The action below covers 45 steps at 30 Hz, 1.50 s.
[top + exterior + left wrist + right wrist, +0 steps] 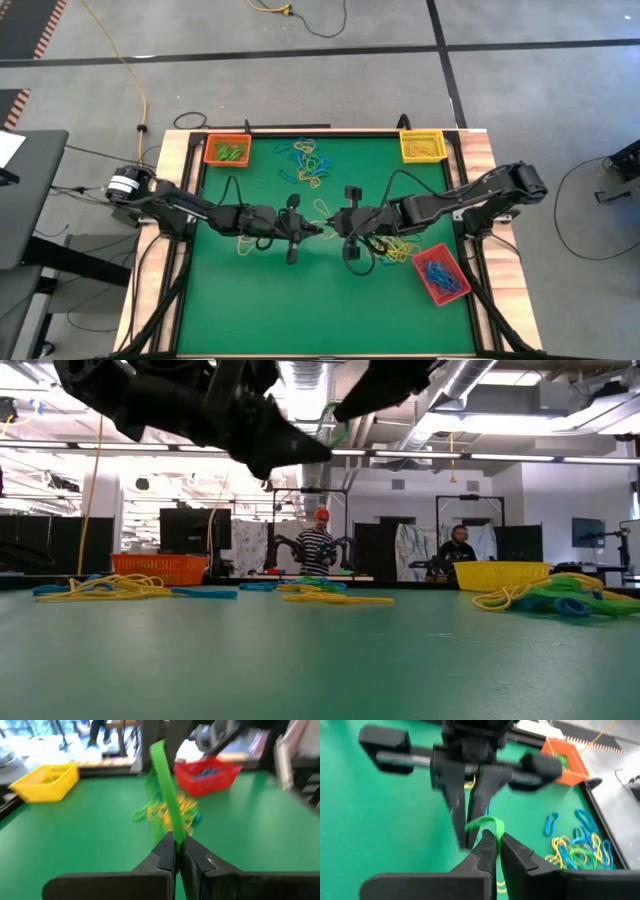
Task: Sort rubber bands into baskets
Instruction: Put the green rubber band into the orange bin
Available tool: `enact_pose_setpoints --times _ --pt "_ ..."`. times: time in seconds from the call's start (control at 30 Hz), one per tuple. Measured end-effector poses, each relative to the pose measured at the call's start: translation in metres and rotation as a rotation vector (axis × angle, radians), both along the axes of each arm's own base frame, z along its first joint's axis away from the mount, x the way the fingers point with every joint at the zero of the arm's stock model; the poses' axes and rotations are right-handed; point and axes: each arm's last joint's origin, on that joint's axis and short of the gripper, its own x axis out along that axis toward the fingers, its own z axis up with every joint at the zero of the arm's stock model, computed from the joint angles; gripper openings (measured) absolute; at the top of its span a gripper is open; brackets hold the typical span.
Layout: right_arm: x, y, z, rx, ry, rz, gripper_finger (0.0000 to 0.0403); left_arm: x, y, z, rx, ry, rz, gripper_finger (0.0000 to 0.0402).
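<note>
Holding now: one green rubber band (167,795) is pinched by both end effectors above the middle of the desk.
Desk (260,300): a green top with a wooden edge is seen from above, and all the task's things lie on it.
Left arm: it is stretched in from the left side toward the middle of the desk.
Right arm: it is stretched in from the right side, and the two arms meet tip to tip.
Orange basket (227,150): it is placed at the far left corner, and green bands are seen inside.
Yellow basket (422,146): it is placed at the far right corner.
Red basket (440,274): it is placed near the right edge, just beside the right arm, and blue bands are seen inside.
Left end effector (176,851): its fingers are pressed together on the green rubber band, which is stretched up from the tips.
Right end effector (495,842): its fingers are held close together, and the loop of the green rubber band is caught at the tips.
Loose rubber bands (308,163): a pile of yellow, blue and green loops is left between the orange and yellow baskets.
More bands (400,247): a small yellow heap is lying under the right arm, beside the red basket.
</note>
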Motion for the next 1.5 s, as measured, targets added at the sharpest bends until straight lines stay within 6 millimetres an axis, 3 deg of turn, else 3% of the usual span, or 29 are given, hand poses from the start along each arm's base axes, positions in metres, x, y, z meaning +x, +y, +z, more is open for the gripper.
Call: enact_pose_setpoints --times 0.2,0.33,0.5,0.63,0.87,1.03,1.27,1.5 --pt "-0.004 -0.002 -0.005 -0.03 0.055 -0.062 0.0085 -0.023 0.012 0.016 0.087 0.132 0.114 0.0" --pt "-0.007 -0.004 -0.007 -0.056 0.079 -0.103 0.0128 -0.042 0.028 0.029 0.11 0.196 0.205 0.0" --pt "-0.008 -0.005 -0.008 -0.049 0.084 -0.134 0.0185 -0.068 0.062 0.04 0.064 0.276 0.357 0.0" --pt "-0.009 -0.005 -0.01 -0.035 0.085 -0.146 0.0208 -0.086 0.094 0.043 -0.003 0.315 0.493 0.0" --pt "-0.014 -0.002 -0.025 -0.016 0.115 -0.158 0.0208 -0.117 0.149 0.032 -0.137 0.425 0.733 0.0" --pt "-0.018 0.007 -0.032 -0.021 0.134 -0.129 0.02 -0.141 0.176 0.026 -0.205 0.481 0.876 0.0" --pt "-0.023 0.012 -0.042 -0.029 0.155 -0.11 0.0192 -0.168 0.199 0.019 -0.3 0.539 1.006 0.0" --pt "-0.026 0.013 -0.05 -0.017 0.161 -0.118 0.0191 -0.179 0.213 0.003 -0.34 0.778 1.116 0.0004"
